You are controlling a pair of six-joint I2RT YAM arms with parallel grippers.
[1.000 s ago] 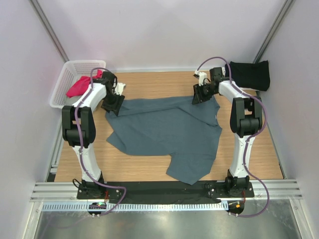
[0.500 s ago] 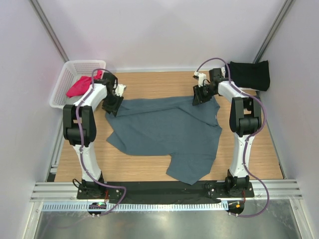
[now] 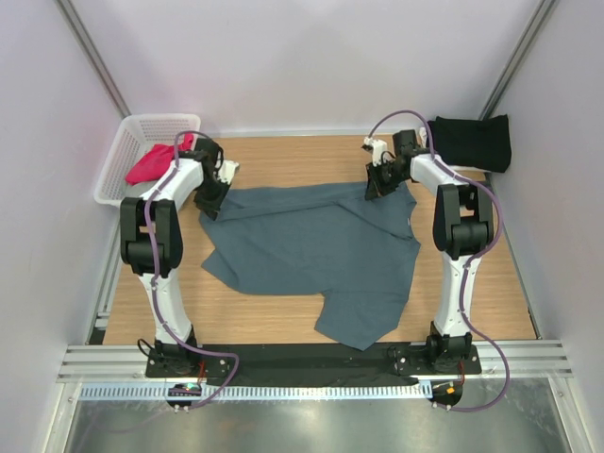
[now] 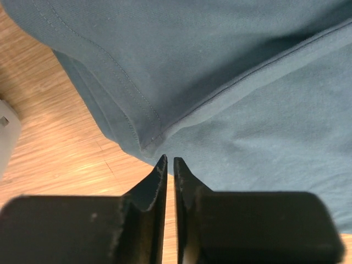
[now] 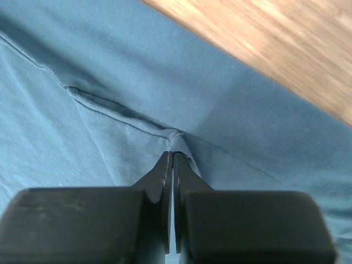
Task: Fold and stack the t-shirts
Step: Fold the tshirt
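A slate blue-grey t-shirt (image 3: 311, 250) lies spread out and rumpled on the wooden table (image 3: 283, 156). My left gripper (image 3: 209, 198) is at its far left corner. In the left wrist view that gripper (image 4: 169, 160) is closed to a thin slit, its tips meeting the hemmed edge of the shirt (image 4: 247, 82). My right gripper (image 3: 377, 184) is at the far right corner. In the right wrist view it (image 5: 173, 154) is shut on a small puckered ridge of the shirt (image 5: 110, 82). A black t-shirt (image 3: 472, 142) lies folded at the back right. A magenta-pink t-shirt (image 3: 151, 165) sits bunched in the basket.
The white mesh basket (image 3: 160, 119) stands at the back left corner, close behind my left arm. Pale walls close in the table at the back and on both sides. A black strip (image 3: 302, 363) with the arm bases runs along the near edge.
Both grippers have closed at the shirt's far corners. The left gripper has stayed in nearly the same place. The shirt lies as before.
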